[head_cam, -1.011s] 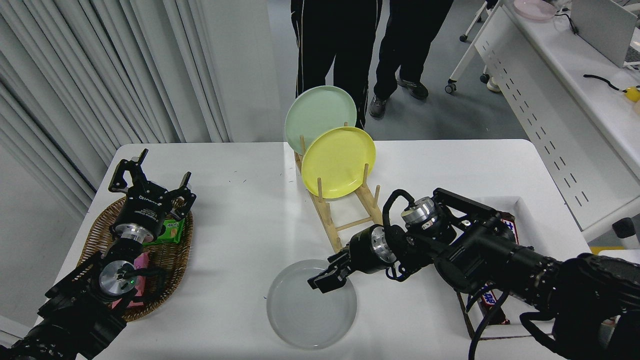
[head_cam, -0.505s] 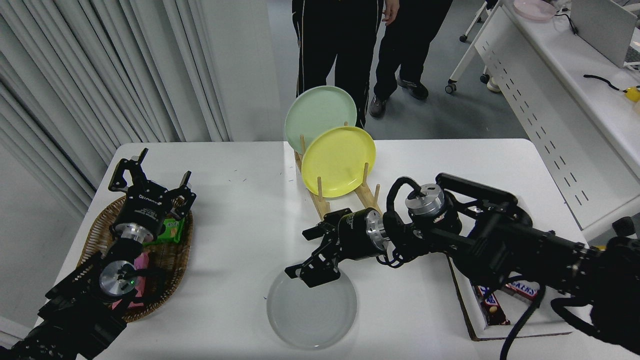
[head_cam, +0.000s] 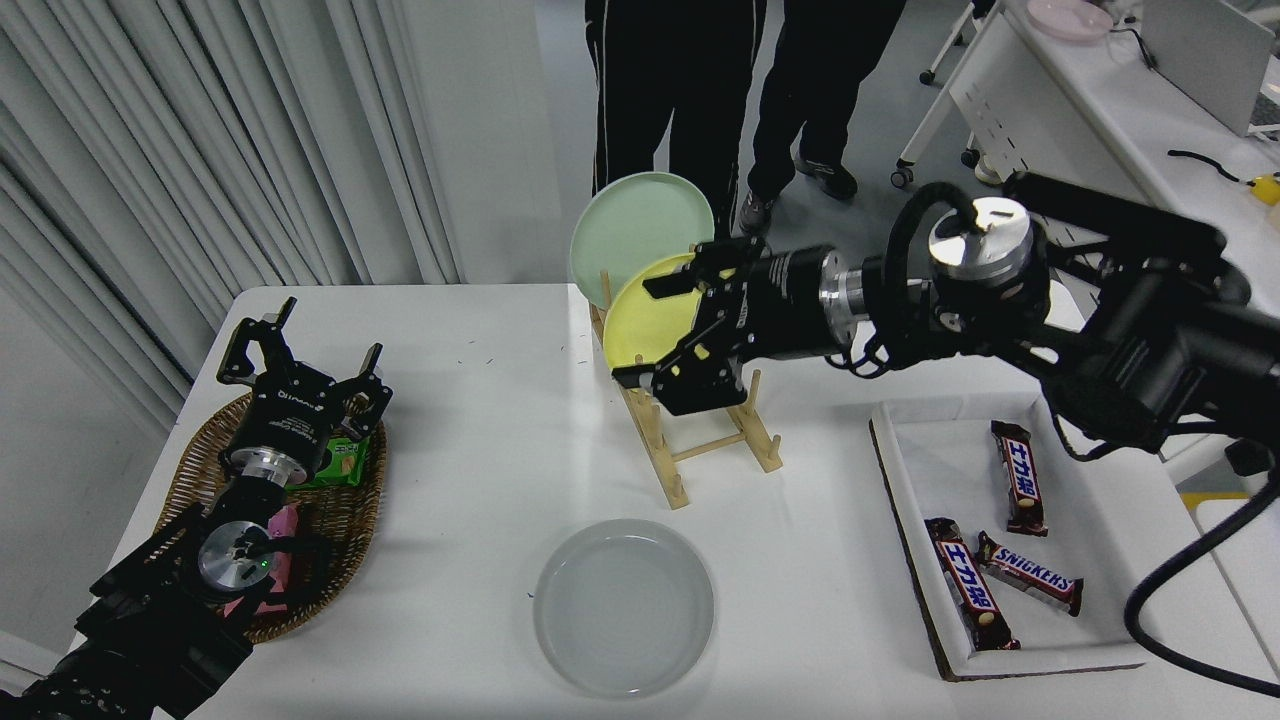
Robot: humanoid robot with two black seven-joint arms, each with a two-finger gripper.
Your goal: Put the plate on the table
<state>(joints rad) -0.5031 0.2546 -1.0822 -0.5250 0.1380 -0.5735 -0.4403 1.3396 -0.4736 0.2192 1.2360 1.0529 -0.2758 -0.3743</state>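
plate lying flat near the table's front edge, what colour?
Glossy light grey plate; head view shows it best.

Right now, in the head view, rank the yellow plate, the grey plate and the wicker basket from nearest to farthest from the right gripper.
From the right gripper:
1. Yellow plate, on the rack, right at the fingers.
2. Grey plate, flat at the table's near edge.
3. Wicker basket, far left.

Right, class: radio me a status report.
Right gripper open at yellow plate; left gripper parked. Round glossy grey plate flat on white table. Nothing obstructing.
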